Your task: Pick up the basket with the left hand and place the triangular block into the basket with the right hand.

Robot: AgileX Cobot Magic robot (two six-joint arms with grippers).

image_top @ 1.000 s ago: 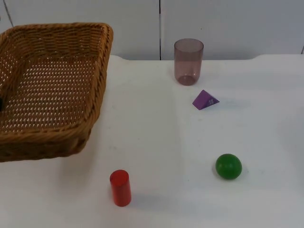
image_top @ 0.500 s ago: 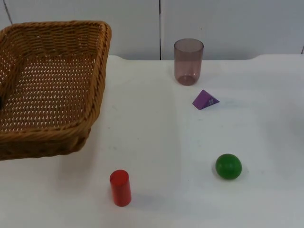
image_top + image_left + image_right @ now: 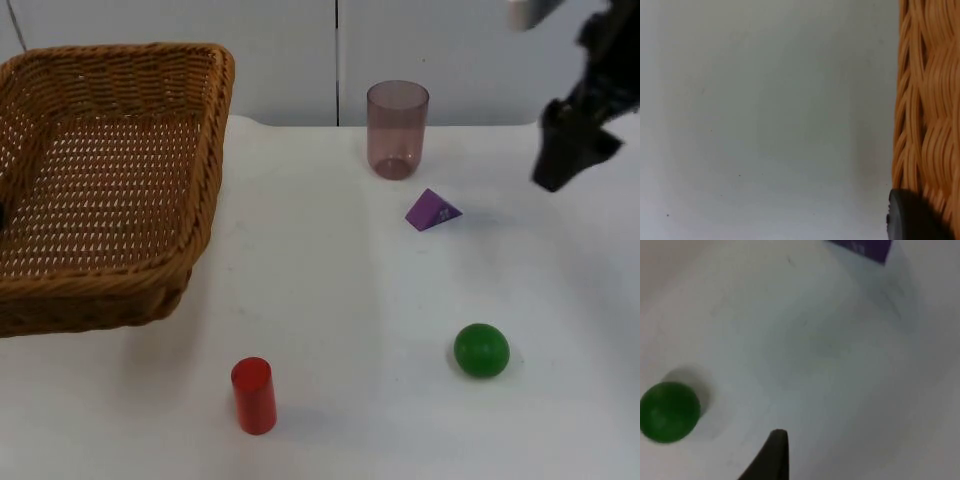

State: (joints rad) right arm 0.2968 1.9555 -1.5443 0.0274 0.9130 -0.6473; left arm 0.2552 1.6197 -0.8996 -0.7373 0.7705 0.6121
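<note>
I see left gripper [image 3: 912, 217] pinching the basket [image 3: 100, 180] rim, basket off the surface [image 3: 330, 300]. Right gripper [image 3: 560, 160] above-right of the triangular block [image 3: 432, 211] (still on surface); can't tell its fingers.

White tabletop [image 3: 330, 290], grey partition wall behind it. Landmark is the translucent purple cup [image 3: 397, 130], upright near the back edge. Just in front of it, slightly right, sits the purple triangular block [image 3: 432, 211]. Further forward on that side, the green ball [image 3: 481, 350]. Well forward and left of the cup, a red cylinder [image 3: 254, 395] stands upright.
</note>
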